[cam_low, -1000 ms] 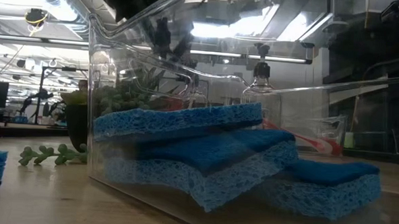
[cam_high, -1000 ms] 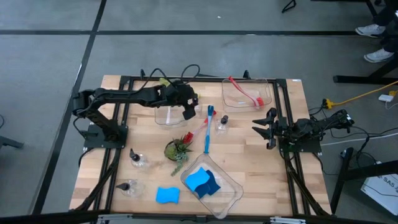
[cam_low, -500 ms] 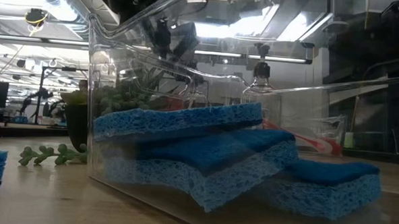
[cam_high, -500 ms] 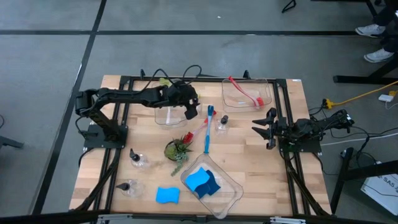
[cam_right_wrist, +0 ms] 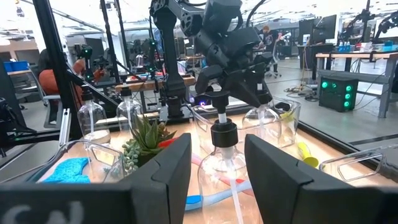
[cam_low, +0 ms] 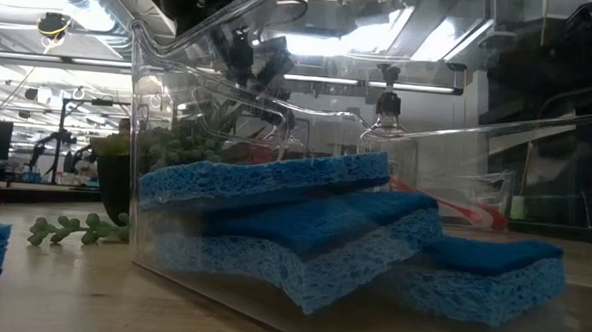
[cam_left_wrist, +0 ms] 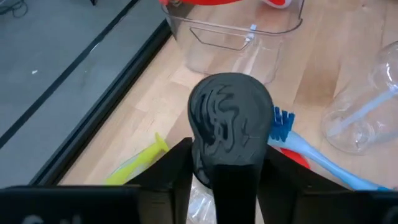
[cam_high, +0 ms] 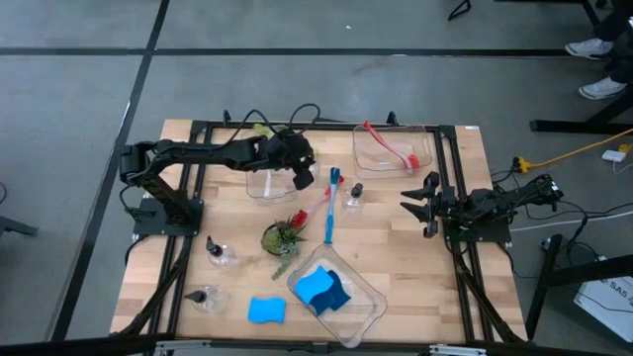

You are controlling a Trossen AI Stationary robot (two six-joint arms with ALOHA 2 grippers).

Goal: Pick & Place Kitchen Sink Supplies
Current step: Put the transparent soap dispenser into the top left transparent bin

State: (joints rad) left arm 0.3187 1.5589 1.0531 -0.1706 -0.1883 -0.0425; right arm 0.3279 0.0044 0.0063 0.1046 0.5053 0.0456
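Observation:
My left gripper (cam_high: 302, 176) reaches from the table's left over a clear bin (cam_high: 265, 185) at the far middle. It is shut on a clear bottle, whose black pump top (cam_left_wrist: 230, 115) fills the gap between the fingers. The bottle's body (cam_right_wrist: 262, 121) stands inside that bin. A yellow-green brush (cam_left_wrist: 134, 167) lies below the gripper. Another bottle (cam_high: 354, 195), a blue brush (cam_high: 331, 210) and a red brush (cam_high: 318, 205) lie at mid-table. My right gripper (cam_high: 423, 204) waits open at the right edge. My left gripper has the bottle's pump top (cam_left_wrist: 199, 149) pinched between its two fingers (cam_left_wrist: 177, 171), one on each side. The fingers come slanting down from the table's left. The bottle stands upright under them. The pump top and the gripper hide its base.
A far bin (cam_high: 394, 148) holds a red brush (cam_high: 391, 150). A near bin (cam_high: 364, 302) holds blue sponges (cam_high: 321, 289), and one sponge (cam_high: 266, 311) lies loose beside it. Two bottles (cam_high: 220, 254) (cam_high: 201, 296) stand near left. A potted plant (cam_high: 284, 237) stands mid-table.
My left gripper has stayed over the bin and its fingers have come together on the bottle's pump top. Nothing else has moved.

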